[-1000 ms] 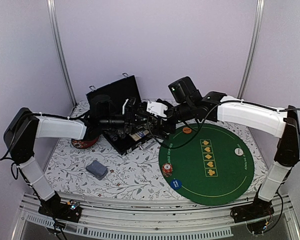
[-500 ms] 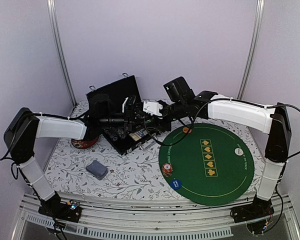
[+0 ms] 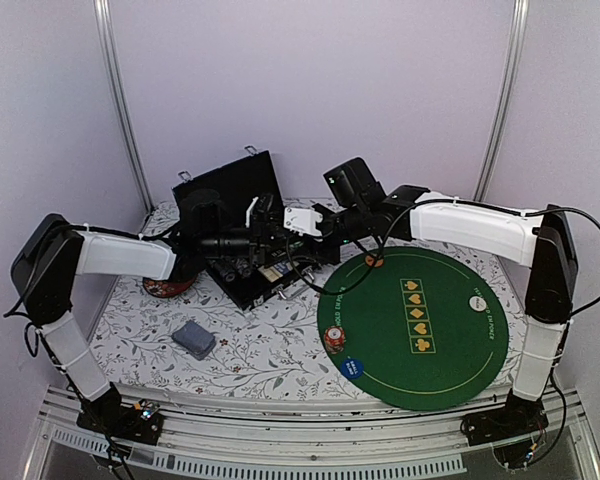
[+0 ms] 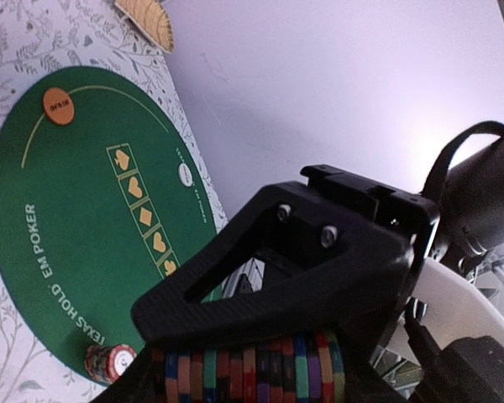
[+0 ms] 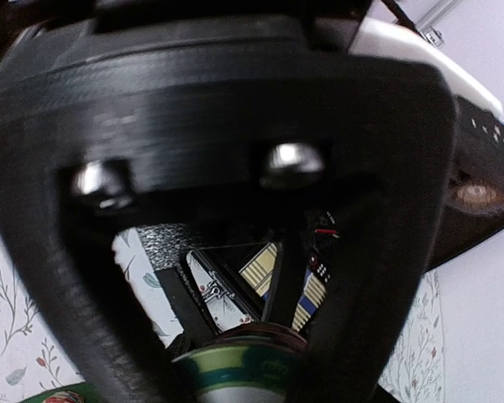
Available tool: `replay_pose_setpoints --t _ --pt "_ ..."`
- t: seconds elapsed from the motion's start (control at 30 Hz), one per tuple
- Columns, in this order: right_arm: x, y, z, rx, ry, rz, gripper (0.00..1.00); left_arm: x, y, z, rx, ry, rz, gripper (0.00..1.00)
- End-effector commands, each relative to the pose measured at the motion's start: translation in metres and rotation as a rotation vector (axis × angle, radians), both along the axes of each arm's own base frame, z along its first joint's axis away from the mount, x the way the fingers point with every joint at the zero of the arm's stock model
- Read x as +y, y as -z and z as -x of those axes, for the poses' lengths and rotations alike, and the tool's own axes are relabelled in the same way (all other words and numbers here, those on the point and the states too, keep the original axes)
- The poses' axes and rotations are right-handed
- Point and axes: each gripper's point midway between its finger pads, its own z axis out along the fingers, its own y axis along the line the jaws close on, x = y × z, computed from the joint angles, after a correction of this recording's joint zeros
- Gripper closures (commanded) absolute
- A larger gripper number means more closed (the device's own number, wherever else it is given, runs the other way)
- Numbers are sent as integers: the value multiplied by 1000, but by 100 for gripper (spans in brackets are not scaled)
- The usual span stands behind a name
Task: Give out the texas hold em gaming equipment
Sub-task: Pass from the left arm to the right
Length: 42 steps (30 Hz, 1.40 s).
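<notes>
Two arms are being held over the black case [image 3: 235,185] at the desk's [image 3: 270,350] back, left of centre. A row of striped poker chips [image 4: 252,369] is being pinched by the left fingers [image 4: 277,277]. A green-edged chip [image 5: 239,365] is being flanked by the right fingers [image 5: 378,252], and whether they are gripping it cannot be told. Grey-blue cards [image 3: 194,339] are lying near left.

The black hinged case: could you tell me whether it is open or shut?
Open: the black hinged case has its lid raised, interior exposed.
</notes>
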Motion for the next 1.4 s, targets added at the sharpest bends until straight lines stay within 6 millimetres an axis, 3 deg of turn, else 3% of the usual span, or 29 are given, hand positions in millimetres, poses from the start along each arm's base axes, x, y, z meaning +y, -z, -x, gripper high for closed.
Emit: replay_pose_setpoints --t 0.0,0.13,0.23,0.4,0.77,1.37 --pt "7 -9 -2 -7 -7 -38 66 -4 -15 3 -61 21 51 100" --pt "6 -15 0 -2 -7 -48 77 -4 -10 2 -49 22 46 100" --pt "3 -16 2 9 -3 -48 97 -5 -5 1 -34 21 40 100" --pt "0 -5 7 51 2 -30 98 -7 3 -1 -23 20 30 93" --pt "-1 1 13 92 -3 -27 98 -6 8 -4 -17 18 28 54" --pt "-5 4 17 115 -5 -22 98 -1 2 -5 -35 6 42 23"
